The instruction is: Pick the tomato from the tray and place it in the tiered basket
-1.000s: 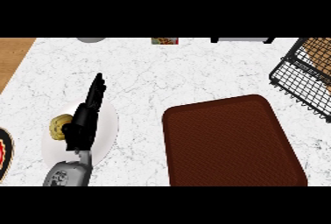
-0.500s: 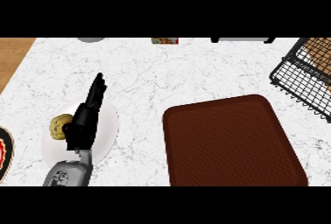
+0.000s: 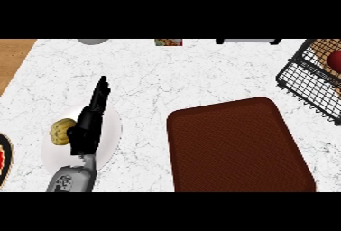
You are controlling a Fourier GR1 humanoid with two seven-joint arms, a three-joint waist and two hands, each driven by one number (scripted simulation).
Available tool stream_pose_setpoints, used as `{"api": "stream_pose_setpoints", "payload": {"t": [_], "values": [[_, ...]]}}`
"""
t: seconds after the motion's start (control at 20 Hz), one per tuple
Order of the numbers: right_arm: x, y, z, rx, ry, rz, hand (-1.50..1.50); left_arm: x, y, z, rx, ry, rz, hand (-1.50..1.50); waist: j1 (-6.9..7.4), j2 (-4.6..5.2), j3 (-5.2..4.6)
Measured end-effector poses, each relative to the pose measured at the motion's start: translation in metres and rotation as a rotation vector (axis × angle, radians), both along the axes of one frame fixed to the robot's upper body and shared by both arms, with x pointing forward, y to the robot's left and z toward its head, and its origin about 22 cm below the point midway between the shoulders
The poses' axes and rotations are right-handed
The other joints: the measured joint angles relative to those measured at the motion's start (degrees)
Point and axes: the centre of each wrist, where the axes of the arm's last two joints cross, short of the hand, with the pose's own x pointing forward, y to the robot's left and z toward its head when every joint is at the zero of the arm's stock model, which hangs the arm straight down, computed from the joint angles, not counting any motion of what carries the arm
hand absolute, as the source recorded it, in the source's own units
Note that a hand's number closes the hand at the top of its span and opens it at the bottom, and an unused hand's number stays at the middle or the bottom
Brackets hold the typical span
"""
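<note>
The red tomato sits in the black wire tiered basket — left hand, fingers straight, holding nothing, over a white plate.

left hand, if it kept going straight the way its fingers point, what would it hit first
Nothing close: the left hand points up-view over bare counter. The grey object at the far edge lies roughly in line, though depth is unclear.

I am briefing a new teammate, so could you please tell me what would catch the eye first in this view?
The large brown tray fills the lower right of the marble counter, with nothing on it. At the left, the left hand rests with straight fingers over a white plate beside a yellowish food item. A red object sits in the black wire basket at the upper right.
</note>
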Motion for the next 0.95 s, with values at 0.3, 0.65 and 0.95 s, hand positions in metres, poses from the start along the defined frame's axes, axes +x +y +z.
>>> {"api": "stream_pose_setpoints", "payload": {"t": [0.3, 0.65, 0.95], "values": [[-0.026, -0.021, 0.013, -0.004, -0.192, -0.139, -1.50, -0.001, 0.008, -0.001, 0.001, 0.006, 0.021, 0.00, -1.26, -0.51, -0.06], [-0.076, -0.033, 0.011, 0.045, -0.376, -0.231, -1.50, -0.009, 0.023, -0.005, 0.005, 0.029, 0.057, 0.00, -3.53, -1.36, -0.12], [-0.143, -0.035, -0.017, 0.067, -0.450, -0.244, -1.50, -0.011, 0.025, -0.005, 0.002, 0.034, 0.097, 0.00, -5.76, -1.93, -0.10]]}}
